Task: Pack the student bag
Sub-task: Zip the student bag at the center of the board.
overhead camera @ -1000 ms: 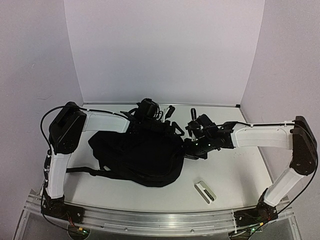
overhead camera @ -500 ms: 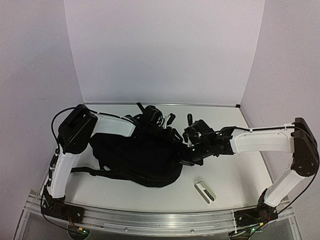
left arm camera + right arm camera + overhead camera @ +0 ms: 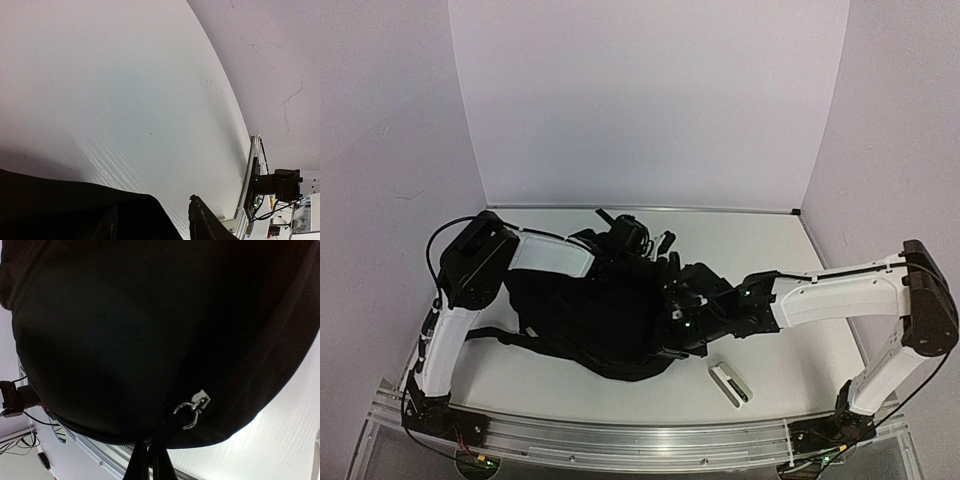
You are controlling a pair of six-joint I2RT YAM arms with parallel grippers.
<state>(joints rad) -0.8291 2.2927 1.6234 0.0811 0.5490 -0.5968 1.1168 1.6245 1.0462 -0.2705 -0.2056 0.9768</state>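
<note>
White table (image 3: 125, 100) dominates the left wrist view, student bag (image 3: 150, 315) the right.

1. Table (image 3: 790, 352): white, flat top, matte.
2. Student bag (image 3: 590, 320): black, soft, slumped flat across the table's middle.
3. Small white-and-black object (image 3: 730, 383): lies toward the near edge, right of the bag, not touching it.

Black backpack (image 3: 590, 320): one, the only bag here.
Robot arms: two, the left arm (image 3: 545, 250) and the right arm (image 3: 830, 295).
Small white-and-dark oblong item (image 3: 730, 383): one.
Metal zipper ring (image 3: 189, 412): one that I can make out.
Table (image 3: 790, 350): one.
Aluminium rail (image 3: 620, 435): one.
</note>
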